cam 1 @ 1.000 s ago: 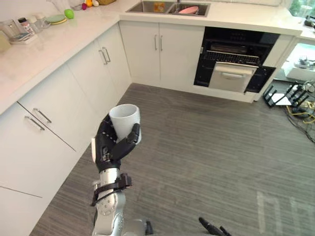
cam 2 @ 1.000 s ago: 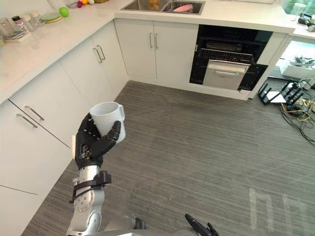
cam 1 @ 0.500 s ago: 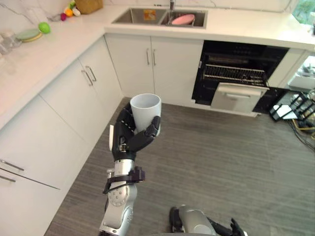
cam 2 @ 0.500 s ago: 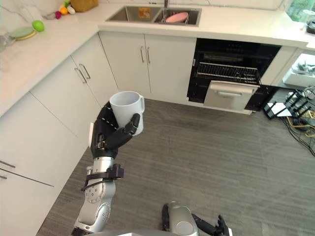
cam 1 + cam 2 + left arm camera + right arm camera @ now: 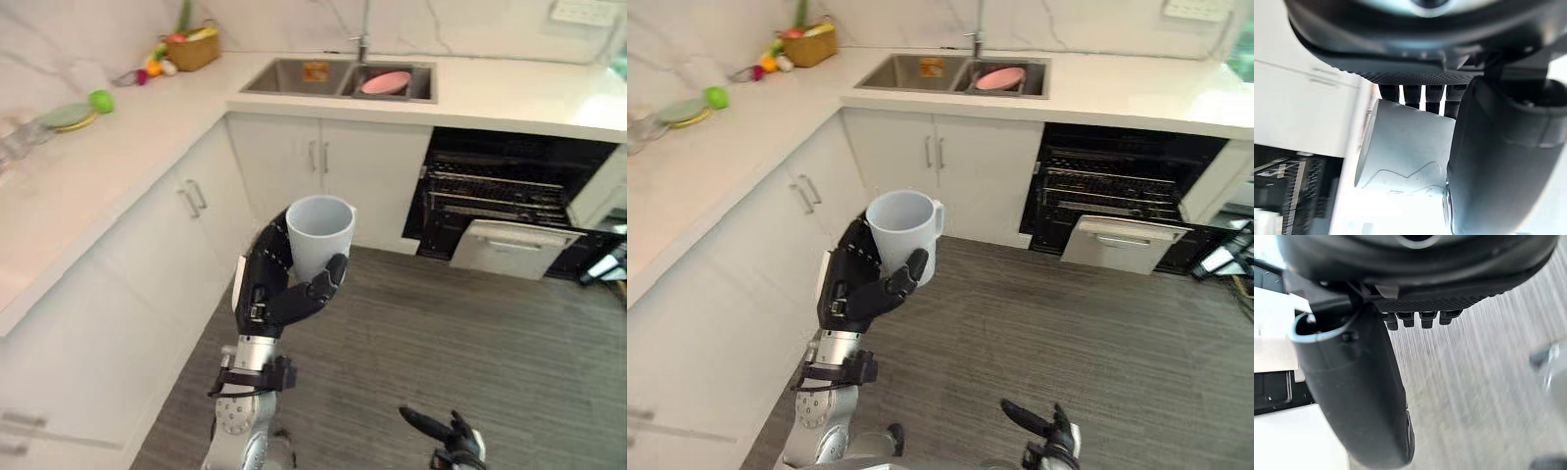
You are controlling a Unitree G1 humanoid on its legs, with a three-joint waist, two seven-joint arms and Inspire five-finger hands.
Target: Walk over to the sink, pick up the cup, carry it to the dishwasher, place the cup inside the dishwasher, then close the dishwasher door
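Your left hand (image 5: 277,294) has fingers and thumb curled round the cup (image 5: 318,233), kept upright so it rides steady, well short of the open dishwasher (image 5: 509,196). Your right hand (image 5: 451,443) hangs low, farther from the dishwasher, fingers loose, likely free for closing it.

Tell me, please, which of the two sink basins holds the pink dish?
The right basin, nearer the dishwasher, holds the pink dish; the left basin holds an orange item.
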